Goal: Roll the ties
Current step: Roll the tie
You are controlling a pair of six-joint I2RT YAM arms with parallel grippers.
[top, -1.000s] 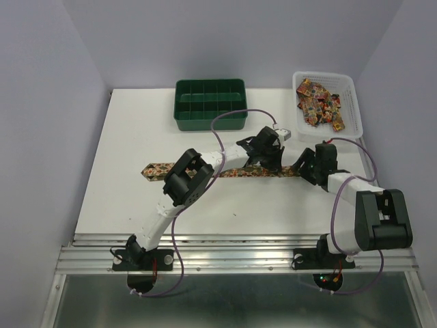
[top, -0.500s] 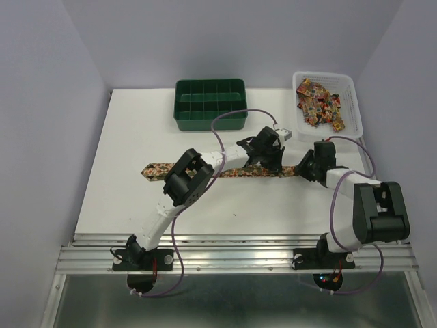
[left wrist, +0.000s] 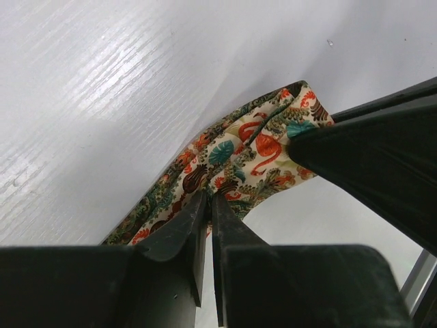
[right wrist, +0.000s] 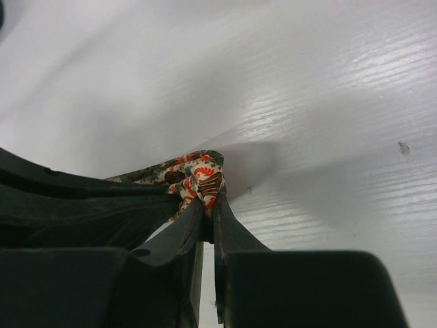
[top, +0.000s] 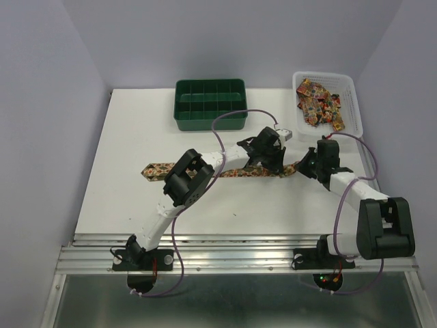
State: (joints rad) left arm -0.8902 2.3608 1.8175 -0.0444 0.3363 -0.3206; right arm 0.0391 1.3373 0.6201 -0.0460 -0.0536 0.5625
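Pale worktop (top: 123,137) boxed in by lavender walls (top: 205,41), viewed from above and behind both arm bases.

Across the middle, running left to right: one patterned tie (top: 158,169), laid flat at full length. Pointed end at the left limit of the strip, clear of either arm, so serving as the loose tail for rolling.

Beyond it, toward the far edge and well apart: green tray (top: 205,123), divided into compartments, presumably set there to receive finished rolls.

Right of centre, on the strip: left gripper (left wrist: 207,197), on an arm stretched across from its base. Jaws drawn to a thin slit with a crease of cloth running into it, apparently a pinch on the tie a little short of its right end. Judged as an anchor, to keep the band straight and flat.

Just beside it, at the right end proper: right gripper (right wrist: 207,199), jaws likewise narrow, closed on a small bunched fold of the tie's tip. Judged as the first turn-over, the core of the roll.

Rolling barely begun by the look of it: no coil visible, nearly the whole length flat on the worktop.

Far right corner: white basket (top: 324,75) with heaped ties (top: 319,102), loose and unrolled. Placed within the right arm's reach, probably as stock for later rounds.
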